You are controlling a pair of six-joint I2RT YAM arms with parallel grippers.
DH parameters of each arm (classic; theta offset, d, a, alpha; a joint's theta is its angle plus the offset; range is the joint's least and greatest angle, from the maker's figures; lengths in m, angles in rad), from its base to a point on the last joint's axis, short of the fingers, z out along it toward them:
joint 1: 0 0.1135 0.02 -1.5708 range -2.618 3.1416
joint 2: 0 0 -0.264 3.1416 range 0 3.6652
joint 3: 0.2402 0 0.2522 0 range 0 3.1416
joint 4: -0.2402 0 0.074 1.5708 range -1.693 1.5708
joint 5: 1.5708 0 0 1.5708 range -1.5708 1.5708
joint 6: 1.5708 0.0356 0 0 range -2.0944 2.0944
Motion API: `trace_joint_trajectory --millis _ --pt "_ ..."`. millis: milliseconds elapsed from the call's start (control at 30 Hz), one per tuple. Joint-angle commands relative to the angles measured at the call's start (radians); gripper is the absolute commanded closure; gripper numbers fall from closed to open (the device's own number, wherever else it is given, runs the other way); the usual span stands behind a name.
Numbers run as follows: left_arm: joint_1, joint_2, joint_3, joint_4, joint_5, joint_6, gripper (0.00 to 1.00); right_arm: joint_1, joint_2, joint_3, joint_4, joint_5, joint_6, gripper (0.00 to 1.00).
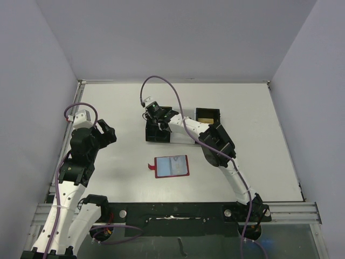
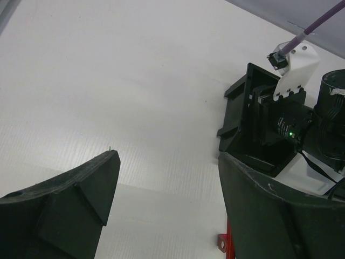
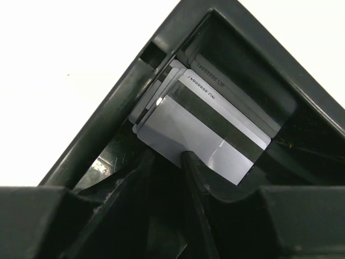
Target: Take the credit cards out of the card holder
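**A:** The credit cards (image 3: 205, 127) are lying stacked in the black bin (image 3: 116, 110), the top one grey-white with its dark stripe facing up. The card holder (image 1: 171, 166) is lying open on the table (image 1: 242, 151), between the arm bases and that bin.

**B:** And the right gripper (image 1: 156, 123)?

**A:** It is reaching down into the bin, one fingertip (image 3: 191, 172) overlapping the top card's near edge. Its fingers are slightly parted.

**B:** It is dropping a card off, I judge. To do that well, it should let go fully and lift straight up, so the fingertip is not dragging the card over the wall.

**A:** The left gripper (image 2: 168, 162) is hanging over bare table, fingers spread wide, holding nothing.

**B:** What is hiding from us?

**A:** The lower cards are showing only edges, so I am not counting them. From above, the holder's pale lining is too small to say whether a card is sitting inside. Something gold is lying in the neighbouring bin (image 1: 207, 109); I cannot tell what.
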Motion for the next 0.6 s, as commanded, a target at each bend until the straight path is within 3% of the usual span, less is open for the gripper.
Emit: trace_joint_trajectory --millis 0,567 --pt "0.005 -0.010 0.005 0.052 0.013 0.017 0.26 0.008 -0.087 -0.027 0.052 -0.033 -0.014 0.70" --pt "0.006 -0.002 0.003 0.057 0.035 0.018 0.26 0.005 -0.190 -0.035 0.065 -0.055 -0.036 0.63"
